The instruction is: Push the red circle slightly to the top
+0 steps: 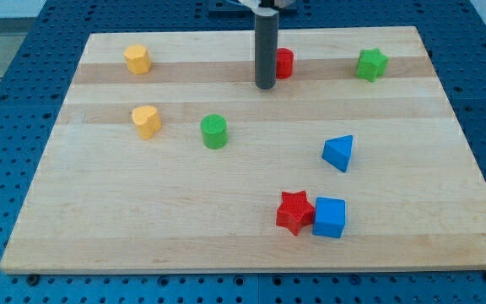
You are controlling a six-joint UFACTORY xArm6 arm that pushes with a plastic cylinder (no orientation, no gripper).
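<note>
The red circle [284, 63] stands near the view's top, a little right of centre, partly hidden on its left side by my dark rod. My tip [265, 85] rests on the board just left of and slightly below the red circle, touching or nearly touching it. A green star [371, 64] lies to the right of the red circle in the same row.
A yellow block [137, 59] sits at the top left and a yellow heart [146, 121] below it. A green circle [213, 132] is left of centre. A blue triangle [338, 153], a red star [294, 211] and a blue cube [330, 217] lie at the lower right.
</note>
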